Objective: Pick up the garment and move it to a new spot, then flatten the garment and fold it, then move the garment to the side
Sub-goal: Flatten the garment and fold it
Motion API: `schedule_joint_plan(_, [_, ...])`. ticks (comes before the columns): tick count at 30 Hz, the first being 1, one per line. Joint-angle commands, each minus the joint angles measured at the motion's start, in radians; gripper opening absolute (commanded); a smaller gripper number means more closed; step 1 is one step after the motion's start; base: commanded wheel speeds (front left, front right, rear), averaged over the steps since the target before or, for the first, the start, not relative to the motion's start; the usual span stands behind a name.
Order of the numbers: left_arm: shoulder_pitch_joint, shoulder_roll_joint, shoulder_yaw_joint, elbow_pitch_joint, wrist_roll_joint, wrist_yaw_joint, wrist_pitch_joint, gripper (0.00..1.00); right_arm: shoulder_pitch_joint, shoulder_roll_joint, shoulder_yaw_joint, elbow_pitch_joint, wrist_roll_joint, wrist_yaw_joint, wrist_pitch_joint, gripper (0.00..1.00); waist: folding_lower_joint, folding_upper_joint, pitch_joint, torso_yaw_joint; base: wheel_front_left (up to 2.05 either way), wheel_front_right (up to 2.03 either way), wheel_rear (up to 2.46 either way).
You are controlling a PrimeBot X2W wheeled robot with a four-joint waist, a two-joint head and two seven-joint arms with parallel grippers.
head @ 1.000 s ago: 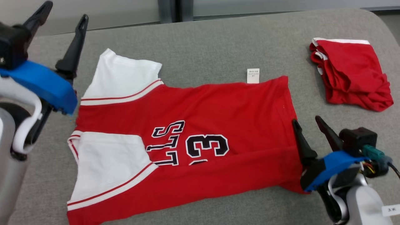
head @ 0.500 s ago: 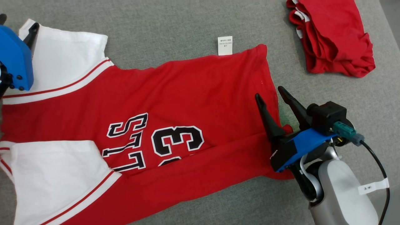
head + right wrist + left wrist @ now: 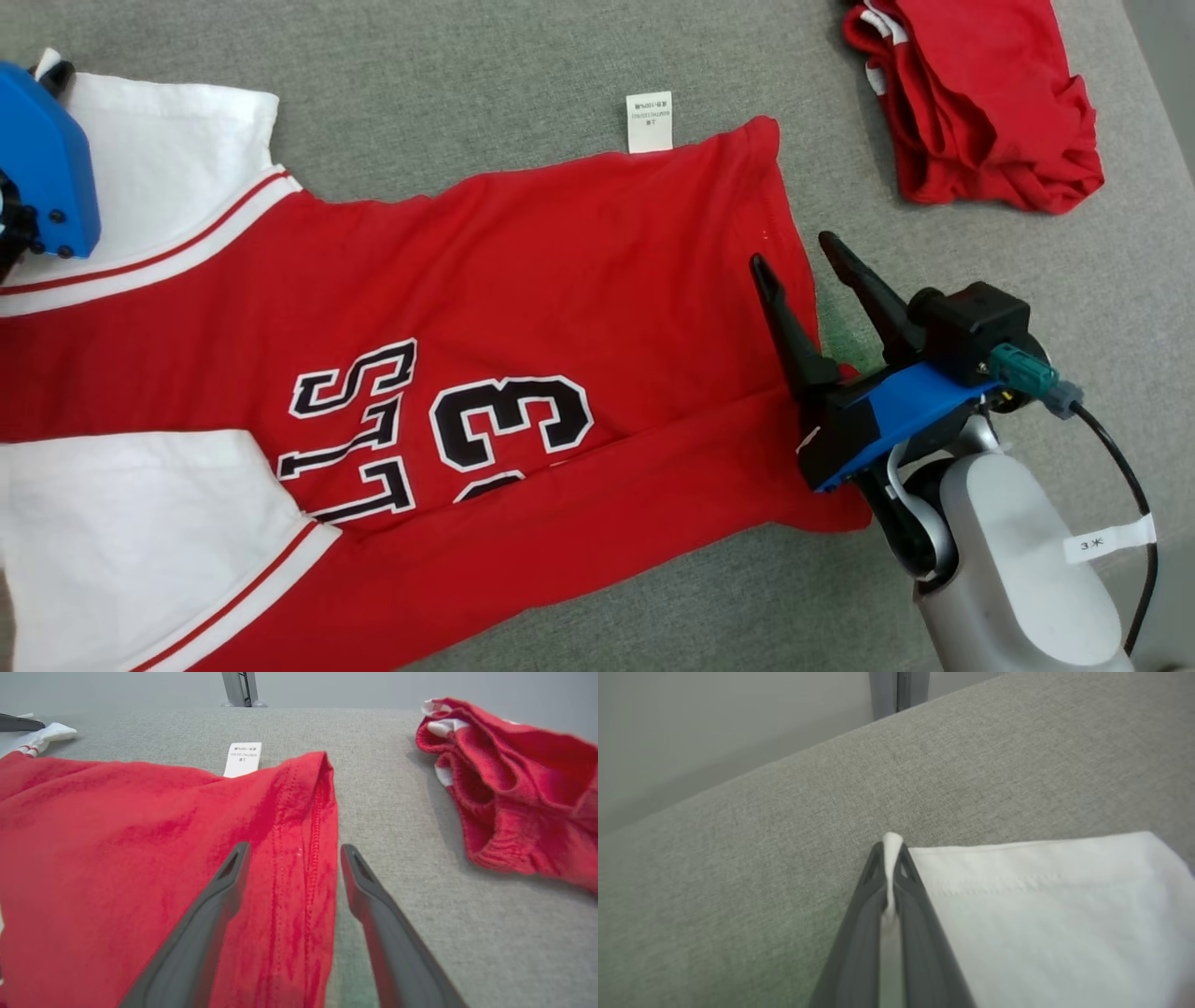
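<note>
Left gripper [image 3: 891, 854] pinches the white sleeve corner [image 3: 952, 868] of a red-and-white fabric jersey [image 3: 560, 280]; right gripper [image 3: 294, 849] gapes wide astride its hem [image 3: 322, 812]. The thin pinch may slip when lifted.

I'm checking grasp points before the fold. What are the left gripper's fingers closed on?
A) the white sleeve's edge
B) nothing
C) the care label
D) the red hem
A: the left wrist view shows the left gripper with its fingers pressed together and the edge of the white sleeve pinched between them.
</note>
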Motion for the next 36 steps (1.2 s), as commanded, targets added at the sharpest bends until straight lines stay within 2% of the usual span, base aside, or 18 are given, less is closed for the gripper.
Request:
schedule_joint_plan(1, [-0.012,-0.007,-0.011,-0.002,-0.005,-0.009,-0.019,0.00,-0.031,-0.001,-0.017,0.004,-0.025,0.000,0.005,1.00,-0.0002,0.0000,-0.007,0.012,0.00,0.00,0.00])
schedule_joint_plan(7, [-0.020,-0.032,-0.031,-0.020,-0.014,-0.009,-0.103,0.00,-0.072,-0.015,-0.071,0.012,-0.066,0.000,0.035,1.00,-0.0002,0.0000,-0.041,0.056,0.00,0.00,0.00])
schedule_joint_plan(12, [-0.009,-0.060,-0.063,-0.059,-0.033,-0.009,-0.185,0.00,-0.131,-0.062,-0.126,0.065,-0.084,0.000,0.084,1.00,-0.0002,0.0000,-0.074,0.123,0.00,0.00,0.00])
schedule_joint_plan(18, [-0.005,-0.071,-0.103,-0.119,-0.054,-0.006,-0.255,0.00,-0.220,-0.093,-0.172,0.173,-0.067,0.000,0.139,1.00,-0.0002,0.0000,-0.076,0.192,0.00,0.00,0.00])
schedule_joint_plan(21, [0.000,-0.078,-0.129,-0.145,-0.063,-0.006,-0.279,0.00,-0.273,-0.111,-0.175,0.275,-0.065,0.000,0.187,1.00,-0.0002,0.0000,-0.069,0.222,0.00,0.00,0.00])
schedule_joint_plan(26, [0.002,-0.085,-0.150,-0.157,-0.072,-0.006,-0.299,0.00,-0.304,-0.130,-0.157,0.361,-0.060,0.000,0.232,1.00,-0.0002,0.0000,-0.070,0.241,0.00,0.00,0.00])
schedule_joint_plan(27, [0.002,-0.087,-0.154,-0.158,-0.075,-0.006,-0.303,0.00,-0.309,-0.133,-0.153,0.376,-0.056,0.000,0.239,0.62,-0.0002,0.0000,-0.071,0.243,0.00,0.00,0.00])
schedule_joint_plan(28, [0.003,-0.089,-0.157,-0.158,-0.075,-0.006,-0.310,0.00,-0.310,-0.135,-0.151,0.389,-0.049,0.000,0.242,0.38,-0.0002,0.0000,-0.073,0.245,0.00,0.00,0.00])
schedule_joint_plan(30, [0.005,-0.090,-0.161,-0.157,-0.082,-0.006,-0.323,0.00,-0.315,-0.135,-0.146,0.402,-0.037,0.000,0.235,0.09,-0.0002,0.0000,-0.080,0.248,0.00,0.00,0.00])
schedule_joint_plan(31, [0.007,-0.091,-0.163,-0.154,-0.083,-0.006,-0.330,0.00,-0.319,-0.135,-0.143,0.406,-0.031,0.000,0.228,0.00,-0.0002,0.0000,-0.085,0.249,0.00,0.00,0.00])
schedule_joint_plan(36, [0.019,-0.097,-0.172,-0.142,-0.100,-0.006,-0.359,0.00,-0.342,-0.141,-0.143,0.424,-0.027,0.000,0.166,0.00,-0.0002,0.0000,-0.117,0.255,0.00,0.00,0.00])
